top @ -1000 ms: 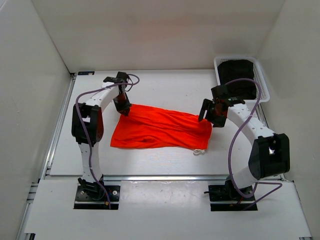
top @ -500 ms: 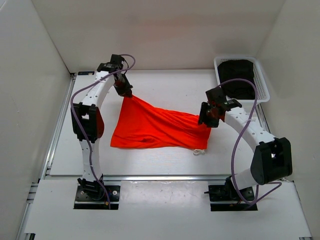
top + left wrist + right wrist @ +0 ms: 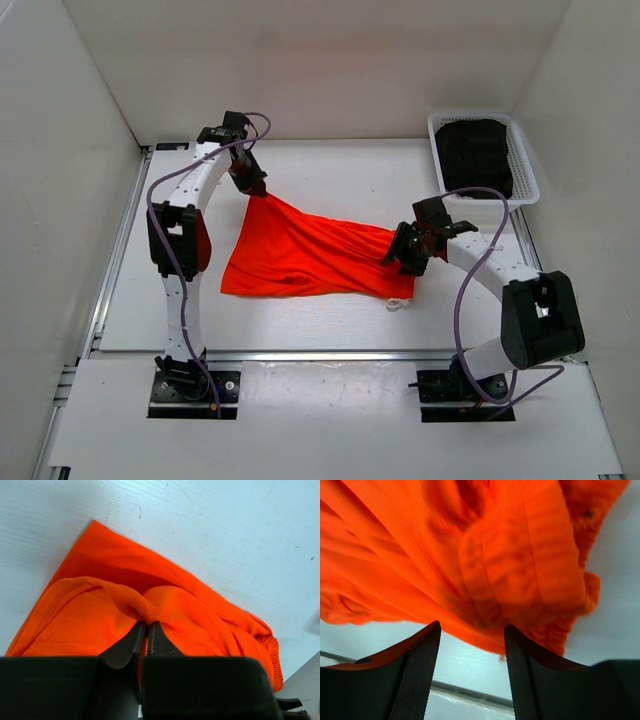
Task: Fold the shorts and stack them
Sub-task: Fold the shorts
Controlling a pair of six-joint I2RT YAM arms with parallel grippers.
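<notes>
The orange-red shorts (image 3: 310, 258) lie spread across the middle of the white table, with a bit of white drawstring (image 3: 400, 303) at their near right corner. My left gripper (image 3: 254, 186) is shut on the shorts' far left corner and holds it pulled up and back; the left wrist view shows the fabric (image 3: 165, 605) pinched between the jaws (image 3: 146, 625). My right gripper (image 3: 396, 256) is open at the shorts' right edge; the right wrist view shows the gathered waistband (image 3: 520, 560) just beyond the open fingers (image 3: 472, 632), not gripped.
A white slatted basket (image 3: 522, 160) holding dark folded fabric (image 3: 476, 150) stands at the back right corner. White walls close in the table on three sides. A metal rail runs along the near edge.
My right gripper has moved down and left onto the shorts' right edge. My left gripper lifted the far left corner up and back between the first two frames, then held still.
</notes>
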